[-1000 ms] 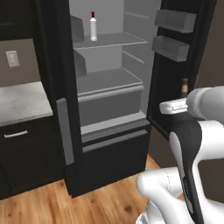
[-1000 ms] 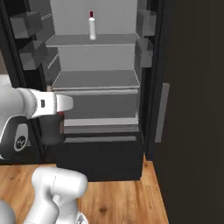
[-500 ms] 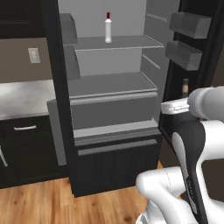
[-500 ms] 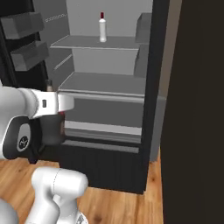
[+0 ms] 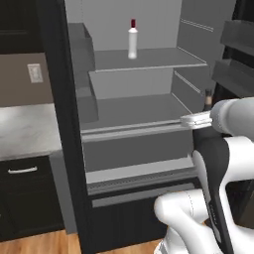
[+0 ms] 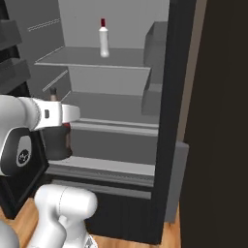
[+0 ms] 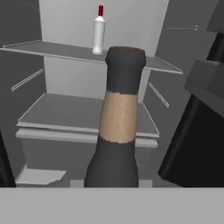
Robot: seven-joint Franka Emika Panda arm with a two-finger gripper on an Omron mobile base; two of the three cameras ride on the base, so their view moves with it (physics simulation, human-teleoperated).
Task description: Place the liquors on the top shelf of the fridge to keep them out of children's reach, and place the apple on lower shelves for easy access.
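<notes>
Dark bottle [image 7: 117,131] riding upright, clamped in gripper [image 6: 62,140] before open fridge [image 5: 69,149], nearer than a second ago. White bottle [image 5: 132,39] standing unmoved on top shelf [image 5: 154,60]; view drawing closer.

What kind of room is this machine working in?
Most likely a home kitchen: an open fridge with grey shelves and a white bottle on the top one, a pale counter over dark cabinets, and a wood floor.
</notes>
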